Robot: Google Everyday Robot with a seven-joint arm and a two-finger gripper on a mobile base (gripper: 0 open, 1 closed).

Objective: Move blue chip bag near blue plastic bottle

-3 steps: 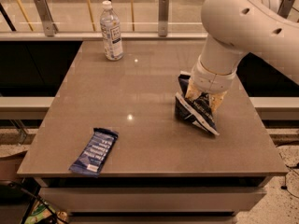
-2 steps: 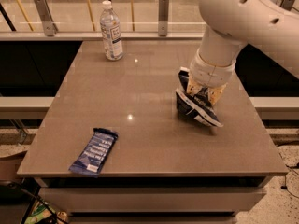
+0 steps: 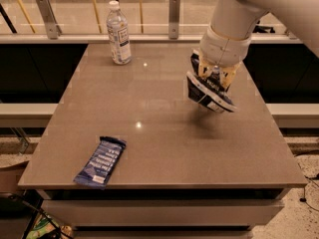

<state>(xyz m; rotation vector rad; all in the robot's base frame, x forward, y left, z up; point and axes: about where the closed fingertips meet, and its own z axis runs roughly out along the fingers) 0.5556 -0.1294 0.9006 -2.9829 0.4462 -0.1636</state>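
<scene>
The blue chip bag [image 3: 207, 92] is a dark navy foil bag with a white-striped edge. It hangs lifted above the right half of the table, with its shadow on the tabletop below. My gripper [image 3: 215, 72] is shut on the top of the bag, under the white arm. The blue plastic bottle [image 3: 118, 33], clear with a white cap and a white-and-blue label, stands upright at the far left of the table, well to the left of the bag.
A flat blue bar wrapper [image 3: 100, 161] lies near the front left edge of the table [image 3: 149, 98]. A glass railing with metal posts [image 3: 173, 16] runs behind the table. Lower ledges flank both sides.
The gripper has lifted the chip bag off the table and carried it up and slightly toward the far side. The bottle and the bar wrapper have not moved.
</scene>
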